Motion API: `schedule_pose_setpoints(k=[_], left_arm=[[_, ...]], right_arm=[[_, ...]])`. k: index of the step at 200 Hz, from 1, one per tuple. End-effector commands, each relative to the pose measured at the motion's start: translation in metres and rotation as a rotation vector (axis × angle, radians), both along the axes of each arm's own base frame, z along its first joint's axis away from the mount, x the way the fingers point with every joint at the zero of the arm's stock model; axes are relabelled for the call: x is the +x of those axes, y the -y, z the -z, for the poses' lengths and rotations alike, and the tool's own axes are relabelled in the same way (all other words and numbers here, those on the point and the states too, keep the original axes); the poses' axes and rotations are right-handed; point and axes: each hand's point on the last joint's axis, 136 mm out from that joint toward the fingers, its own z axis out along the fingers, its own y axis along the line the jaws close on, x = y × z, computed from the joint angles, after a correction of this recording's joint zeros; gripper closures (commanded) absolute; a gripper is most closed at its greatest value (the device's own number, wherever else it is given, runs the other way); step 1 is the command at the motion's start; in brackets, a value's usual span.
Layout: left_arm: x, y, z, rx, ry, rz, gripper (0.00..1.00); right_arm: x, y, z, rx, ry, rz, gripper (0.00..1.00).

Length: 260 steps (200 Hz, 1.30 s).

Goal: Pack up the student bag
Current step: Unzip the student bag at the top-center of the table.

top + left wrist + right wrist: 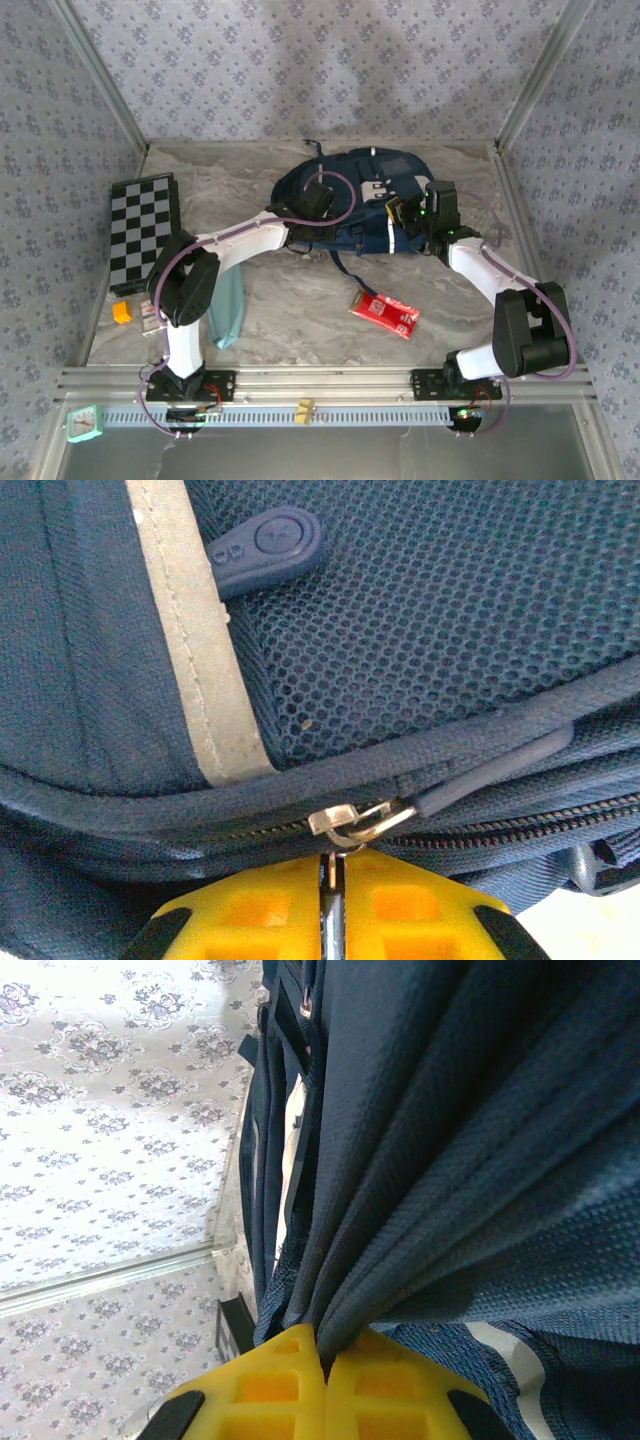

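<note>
The student bag (385, 168) lies on its side toward the back of the table (300, 300), about in the middle, and both my arms reach in to it from the near edge. From above, my left claw (318, 200) sits on the bag's left half, on top of the navy fabric. My right claw (408, 212) is at the bag's right end, beside the pale panel.

Through my left wrist camera the student bag (450, 630) is pressed right up against me. Navy mesh lies straight ahead, a grey stripe (195, 630) runs down to the left of it, and a zip line crosses just beyond my tips. My left claw (332, 865) is clenched almost completely, with only a hairline slit between the yellow fingers (250, 910). The metal zipper slider (355, 820) sits directly above that slit, touching or all but touching my tips. A thin sliver seems to run down into the slit, but I cannot tell whether I am truly pinching the slider.

Through my right wrist camera the student bag (480, 1160) rises above me in long gathered folds. My right claw (322, 1345) is clenched on it. The folds converge into a pinch of navy cloth that disappears between my two yellow fingers (400, 1390), which meet with no gap. The patterned wall shows to the left of the fabric.
</note>
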Motion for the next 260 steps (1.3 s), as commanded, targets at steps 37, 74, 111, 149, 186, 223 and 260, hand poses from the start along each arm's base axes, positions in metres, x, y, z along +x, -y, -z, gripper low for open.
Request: schedule_pose_setpoints(k=[37,74,111,149,186,223,260], left_arm=[[0.014,-0.011,-0.029,0.023,0.134,0.002,1.0],[-0.011,-0.046,-0.022,0.14,0.053,-0.005,1.0],[-0.038,-0.051,-0.015,0.121,-0.012,0.034,1.0],[-0.061,0.005,-0.035,-0.039,-0.023,0.127,1.0],[-0.05,0.017,-0.027,-0.021,-0.044,0.105,1.0],[-0.053,0.024,-0.031,-0.054,-0.039,0.133,1.0],[-0.052,0.025,-0.032,-0.054,-0.042,0.134,1.0]], right_arm=[[0.003,0.004,-0.019,-0.076,0.079,-0.047,1.0],[0.017,0.039,-0.019,-0.1,0.076,-0.045,1.0],[0.047,0.064,-0.017,-0.104,0.082,-0.064,1.0],[0.071,0.059,-0.009,-0.075,0.065,-0.175,0.96],[0.026,0.048,-0.013,-0.154,0.035,-0.228,0.49],[-0.034,0.004,-0.001,-0.019,0.019,-0.251,0.31],[-0.053,-0.04,0.012,-0.005,0.01,-0.234,0.31]])
